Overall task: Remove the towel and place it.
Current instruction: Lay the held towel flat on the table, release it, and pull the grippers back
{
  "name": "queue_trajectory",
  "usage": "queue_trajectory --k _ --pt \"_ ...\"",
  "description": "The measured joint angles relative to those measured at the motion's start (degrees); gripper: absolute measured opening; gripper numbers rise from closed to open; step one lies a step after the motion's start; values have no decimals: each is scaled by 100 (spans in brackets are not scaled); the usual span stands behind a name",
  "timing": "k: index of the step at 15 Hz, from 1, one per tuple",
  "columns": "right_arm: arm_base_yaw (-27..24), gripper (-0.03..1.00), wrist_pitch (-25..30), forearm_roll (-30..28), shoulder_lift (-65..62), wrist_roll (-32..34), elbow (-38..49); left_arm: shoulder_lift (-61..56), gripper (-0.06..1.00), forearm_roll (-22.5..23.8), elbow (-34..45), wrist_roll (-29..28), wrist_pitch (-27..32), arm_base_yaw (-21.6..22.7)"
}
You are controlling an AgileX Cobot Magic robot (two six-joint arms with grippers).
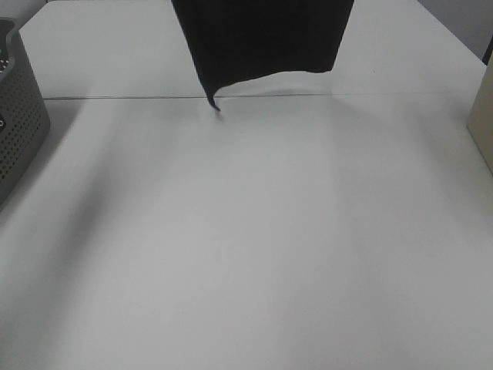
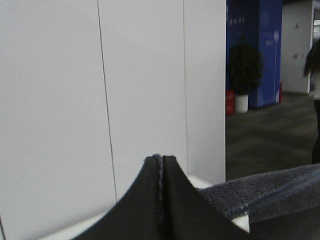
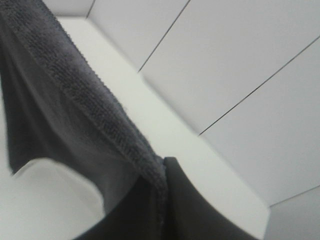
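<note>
Towel (image 1: 262, 38) hangs straight down under me over the far part of the desk (image 1: 246, 247), its top hem running side to side between my left pincer (image 2: 160, 161) and right pincer (image 3: 165, 162), both clenched on it.

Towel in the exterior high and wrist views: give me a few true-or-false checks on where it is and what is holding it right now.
1. The very dark navy terry-cloth towel hangs down over the far part of the white table, not spread flat. True.
2. The towel lies inside the grey perforated plastic basket. False: the basket stands at the table's left edge, apart from the towel.
3. The left gripper is shut on the towel's hemmed edge. True.
4. The right gripper is open and empty. False: it is shut on the towel's edge.
</note>
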Motion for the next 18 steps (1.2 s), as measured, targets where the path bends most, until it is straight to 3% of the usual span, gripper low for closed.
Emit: queue_trajectory --k 1,4,5,6,7,8,10,11,14,15,18 --pt "0 1 183 -69 -189 115 710 -733 0 -739 2063 1507 304 -143" --pt "11 1 206 63 -1346 63 3140 -2172 0 -3804 5174 4601 -11 -218" --pt "52 1 -109 115 -1977 57 4303 -2561 0 -4538 5884 5283 -241 -252" --pt "63 1 -785 235 -2590 57 5386 -2922 0 -4893 6515 5621 -435 -269" --pt "63 1 -1404 350 -3191 52 6429 -3214 0 -4950 6944 5684 -596 -269" --pt "63 1 -1971 424 -3770 40 7471 -3501 0 -4773 7294 5535 -699 -275" --pt "74 1 -2607 447 -4612 74 8973 -3913 0 -3741 7683 4555 -808 -281" --pt "74 1 -2704 447 -4761 115 9202 -3994 0 -3312 7758 4160 -842 -281" --pt "74 1 -2681 458 -5644 344 10141 -4549 0 -693 7901 1289 -1054 -281" --pt "74 1 -2240 579 -5970 367 10290 -5225 0 -172 8170 132 -1100 -281" --pt "74 1 -1558 710 -5987 378 10290 -5695 0 -92 8738 -710 -1049 -281"
